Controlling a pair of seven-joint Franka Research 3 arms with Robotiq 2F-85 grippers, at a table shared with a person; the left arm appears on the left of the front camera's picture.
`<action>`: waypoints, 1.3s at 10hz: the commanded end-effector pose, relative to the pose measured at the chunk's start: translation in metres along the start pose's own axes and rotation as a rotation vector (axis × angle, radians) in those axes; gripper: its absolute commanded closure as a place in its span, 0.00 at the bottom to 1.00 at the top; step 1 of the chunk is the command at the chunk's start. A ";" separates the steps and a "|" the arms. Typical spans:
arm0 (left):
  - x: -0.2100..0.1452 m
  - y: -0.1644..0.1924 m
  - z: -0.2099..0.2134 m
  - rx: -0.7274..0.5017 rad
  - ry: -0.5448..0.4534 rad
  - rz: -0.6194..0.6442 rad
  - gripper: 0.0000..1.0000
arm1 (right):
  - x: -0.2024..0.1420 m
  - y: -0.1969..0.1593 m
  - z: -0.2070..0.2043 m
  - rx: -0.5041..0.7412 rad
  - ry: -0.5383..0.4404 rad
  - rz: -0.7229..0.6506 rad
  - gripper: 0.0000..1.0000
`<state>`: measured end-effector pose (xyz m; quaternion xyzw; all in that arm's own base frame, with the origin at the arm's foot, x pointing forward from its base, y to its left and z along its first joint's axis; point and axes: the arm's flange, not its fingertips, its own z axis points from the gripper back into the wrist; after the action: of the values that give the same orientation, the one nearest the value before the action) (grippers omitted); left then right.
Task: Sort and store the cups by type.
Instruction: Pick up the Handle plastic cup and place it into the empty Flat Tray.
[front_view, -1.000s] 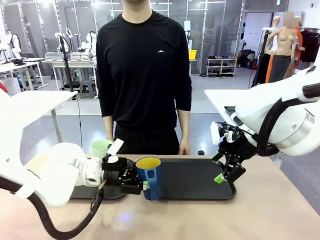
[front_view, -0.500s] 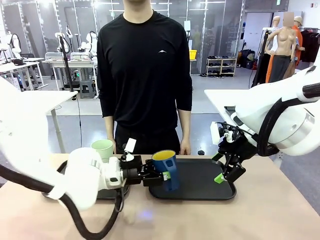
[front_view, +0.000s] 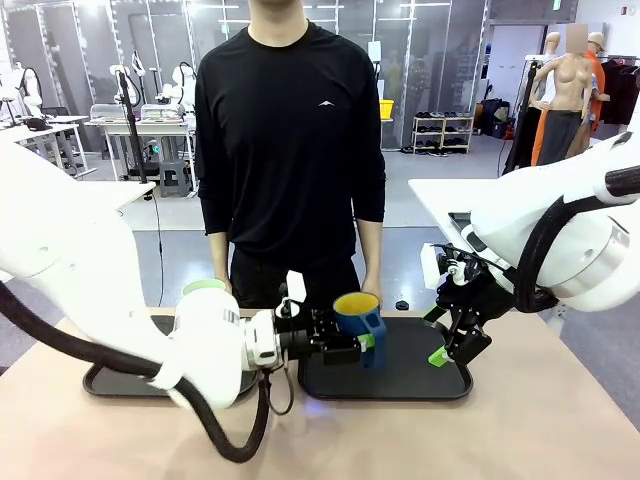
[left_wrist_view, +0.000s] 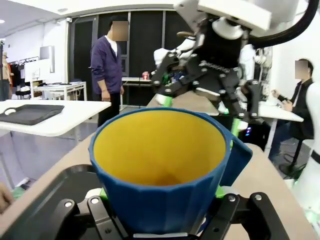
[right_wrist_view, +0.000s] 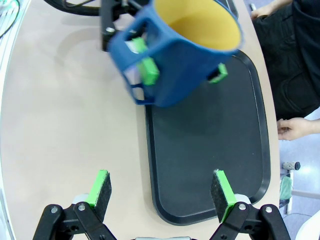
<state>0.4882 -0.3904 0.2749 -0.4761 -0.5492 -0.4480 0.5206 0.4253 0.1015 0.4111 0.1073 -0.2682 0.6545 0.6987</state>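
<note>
My left claw (front_view: 362, 342) is clenched on the mug (front_view: 359, 318), one green pad (right_wrist_view: 148, 71) pressed flat to each side of the blue wall, low down near the base. I hold it in the air above the right tray (front_view: 440, 385), mouth up and leaning a little, yellow inside showing and empty as far as I can see. The handle (right_wrist_view: 131, 65) juts out to one side, right by one of my pads.

I judge the mug to be stiff and fairly light: the wall shows no give under the squeeze. Its faceted sides look smooth and taper toward the base, so it could slide down through my grip if I ease off; a hold across the body, as I have it, seems safer than the handle, which is narrow and could let it swing. If it is ceramic, a hard set-down may chip it.

My right claw (right_wrist_view: 161, 192) hangs released and empty over the right end of the same tray, a good gap away from the mug.

The tumbler (front_view: 204, 289) stands farther left, behind my left arm, its rim pale green. The surface (front_view: 540, 430) is tan, and a person stands across it.
</note>
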 end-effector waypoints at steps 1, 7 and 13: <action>-0.023 0.004 -0.018 0.105 0.012 -0.098 0.26 | 0.000 0.000 0.000 -0.008 0.012 -0.003 0.00; -0.053 0.032 -0.024 0.203 0.038 -0.073 0.26 | 0.000 0.000 0.000 -0.008 0.012 -0.003 0.00; -0.074 0.048 -0.024 0.228 0.087 -0.058 0.26 | 0.000 0.000 0.000 -0.008 0.012 -0.003 0.00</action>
<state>0.5503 -0.3943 0.2195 -0.4001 -0.5794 -0.4111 0.5790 0.4253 0.1015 0.4111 0.1072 -0.2683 0.6545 0.6987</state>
